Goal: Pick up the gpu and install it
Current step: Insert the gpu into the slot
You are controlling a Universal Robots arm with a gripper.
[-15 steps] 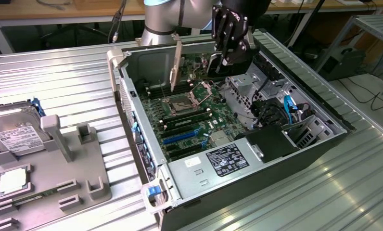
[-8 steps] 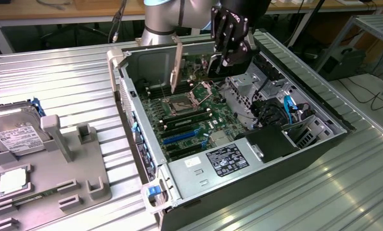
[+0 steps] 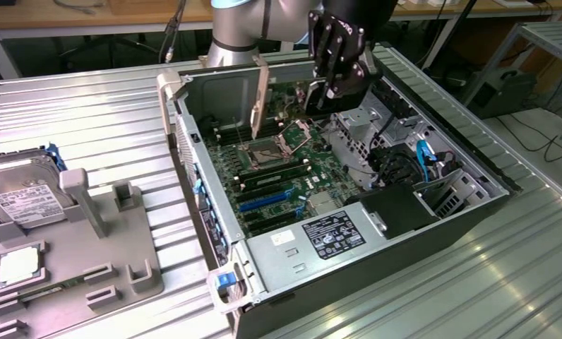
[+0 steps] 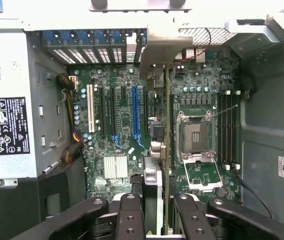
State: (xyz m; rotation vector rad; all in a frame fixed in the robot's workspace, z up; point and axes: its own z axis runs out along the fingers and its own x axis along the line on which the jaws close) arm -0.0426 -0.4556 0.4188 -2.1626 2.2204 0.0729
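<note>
The gripper (image 4: 159, 220) is clamped on the gpu (image 4: 166, 150), its jaws part closed across the thin card. The card is held upright inside the open case (image 3: 404, 282), over the motherboard (image 3: 272, 176). In the exterior view its silver bracket stands at twelve o'clock of the empty socket (image 3: 262, 152). The blue slots (image 3: 262, 203) lie uncovered at six o'clock.

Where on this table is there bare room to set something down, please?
Bare ribbed table lies between the grey tray and computer case, and on the exterior view's right of it. Crowded: inside the case, where the gripper holds the gpu.
</note>
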